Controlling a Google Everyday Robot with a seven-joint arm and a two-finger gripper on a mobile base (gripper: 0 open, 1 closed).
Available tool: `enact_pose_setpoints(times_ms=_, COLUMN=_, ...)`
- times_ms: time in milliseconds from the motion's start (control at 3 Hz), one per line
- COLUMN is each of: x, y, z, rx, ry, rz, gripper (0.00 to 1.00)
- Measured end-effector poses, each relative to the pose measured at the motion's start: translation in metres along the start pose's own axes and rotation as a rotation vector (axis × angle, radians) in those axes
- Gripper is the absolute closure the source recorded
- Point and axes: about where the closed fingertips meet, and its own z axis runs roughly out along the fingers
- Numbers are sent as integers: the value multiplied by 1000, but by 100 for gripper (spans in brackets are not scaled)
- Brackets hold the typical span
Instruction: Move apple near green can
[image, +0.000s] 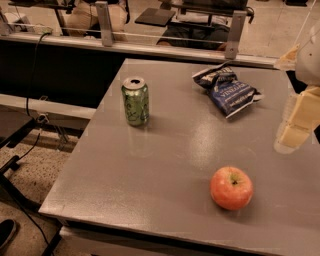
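A round red-orange apple (231, 187) with a dark stem dimple sits on the grey table (165, 155) near its front right. A green can (135, 101) with pale print and a silver top stands upright at the table's left side, well apart from the apple. My gripper (296, 127) is at the right edge of the view, pale and blocky, above the table and up to the right of the apple. It holds nothing that I can see.
A dark blue chip bag (226, 90) lies at the table's back right. A rail with metal posts (105, 22) runs behind the table. Floor and cables (30, 145) lie off the table's left edge.
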Motion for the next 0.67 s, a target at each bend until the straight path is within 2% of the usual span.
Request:
enact_pose_setpoints(times_ms=333, x=0, y=0, z=0, rx=0, ry=0, rz=0, gripper=0)
enact_pose_setpoints(times_ms=667, x=-1, y=5, z=1, rx=-47, ry=-13, rz=-26, gripper=0)
